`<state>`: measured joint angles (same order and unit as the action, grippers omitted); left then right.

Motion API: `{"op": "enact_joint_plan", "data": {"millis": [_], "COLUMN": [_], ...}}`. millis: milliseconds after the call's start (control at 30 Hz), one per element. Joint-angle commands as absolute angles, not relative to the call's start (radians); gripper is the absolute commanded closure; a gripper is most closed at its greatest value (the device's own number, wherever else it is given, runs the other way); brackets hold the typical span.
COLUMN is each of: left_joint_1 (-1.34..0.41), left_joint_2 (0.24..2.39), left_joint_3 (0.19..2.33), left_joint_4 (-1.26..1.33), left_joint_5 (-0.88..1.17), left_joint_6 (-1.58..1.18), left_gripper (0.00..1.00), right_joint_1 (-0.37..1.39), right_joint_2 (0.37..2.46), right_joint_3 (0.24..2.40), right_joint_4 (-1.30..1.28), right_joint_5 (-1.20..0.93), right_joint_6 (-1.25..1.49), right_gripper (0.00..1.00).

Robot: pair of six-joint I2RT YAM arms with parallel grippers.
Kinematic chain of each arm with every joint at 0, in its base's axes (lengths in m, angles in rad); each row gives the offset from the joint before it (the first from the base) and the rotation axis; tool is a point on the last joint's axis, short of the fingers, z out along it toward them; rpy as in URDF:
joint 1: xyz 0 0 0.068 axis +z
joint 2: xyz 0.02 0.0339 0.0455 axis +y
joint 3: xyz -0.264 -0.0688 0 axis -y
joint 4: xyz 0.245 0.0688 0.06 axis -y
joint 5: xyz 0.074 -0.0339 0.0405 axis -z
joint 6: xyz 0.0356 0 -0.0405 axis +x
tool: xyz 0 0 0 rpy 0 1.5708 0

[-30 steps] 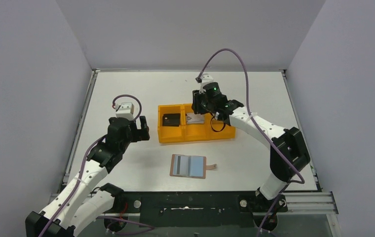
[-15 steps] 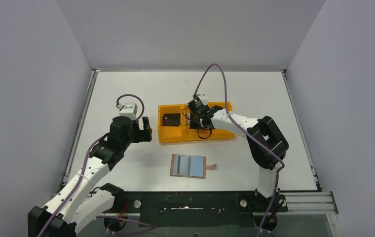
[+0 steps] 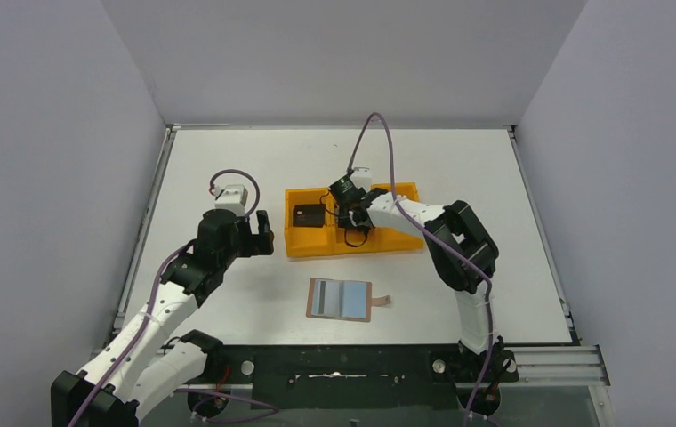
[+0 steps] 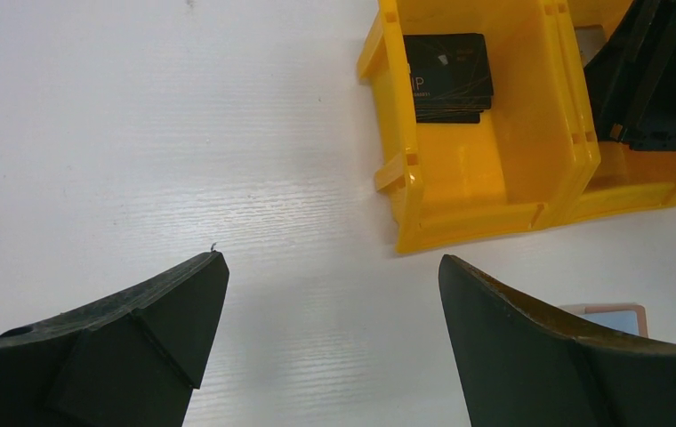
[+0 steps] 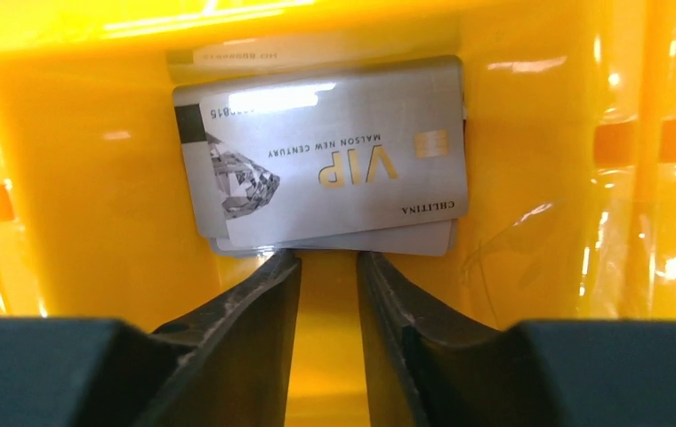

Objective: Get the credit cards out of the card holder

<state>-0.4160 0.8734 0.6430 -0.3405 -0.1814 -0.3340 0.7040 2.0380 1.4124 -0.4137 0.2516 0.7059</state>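
Nearest to the arm bases, the card holder point(image 3: 341, 300) lies open and flat on the counter point(image 3: 254, 302), its grey-blue inside facing up and its snap tab point(image 3: 386, 300) pointing to the right. From above it is not possible to tell if a card remains in its pockets. A little farther and to the left, the left end effector point(image 4: 332, 260) hovers over bare counter with its fingers wide apart and nothing between them, just beside the left end of the orange tray point(image 3: 317, 246). In the left compartment of this tray lie the black cards point(image 4: 448, 71), several, one on the other. The right end effector point(image 5: 327, 260) is lowered into the middle compartment. Its fingers stand close to each other with a narrow gap and they hold nothing. Just beyond their tips a small stack of silvery cards point(image 5: 334, 151) rests flat against the far wall. A gold-tan card is not seen in any view, and the right compartment is partly hidden by the arm. The cards look thin, stiff, light and smooth, so they probably slip easily and give little to pinch when they lie flat. The best place to take one is likely a free edge that sticks out of a pocket. The holder is soft and light, and it may slide or fold unless the other end effector presses one panel down.
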Motion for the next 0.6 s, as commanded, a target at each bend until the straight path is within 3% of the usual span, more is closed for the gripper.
{"op": "enact_joint_plan", "data": {"millis": [0,267,567], "left_joint_1": [-0.408,-0.408,-0.408], "left_joint_2": [0.871,0.873,0.875], "left_joint_3": [0.675,0.675,0.673], "left_joint_4": [-0.296,-0.296,-0.294], "left_joint_5": [-0.168,-0.167,-0.163], "left_joint_6": [-0.324,-0.324,-0.322], "left_gripper": [0.09,0.09,0.09], "right_joint_1": [0.719,0.735,0.714], "right_joint_2": [2.063,2.063,2.012], "right_joint_3": [1.440,1.362,1.380], "right_joint_4": [-0.377,-0.229,-0.292], "right_joint_5": [0.370,0.393,0.339], "right_joint_6": [0.724,0.707,0.768], "right_gripper": [0.65,0.48,0.40]}}
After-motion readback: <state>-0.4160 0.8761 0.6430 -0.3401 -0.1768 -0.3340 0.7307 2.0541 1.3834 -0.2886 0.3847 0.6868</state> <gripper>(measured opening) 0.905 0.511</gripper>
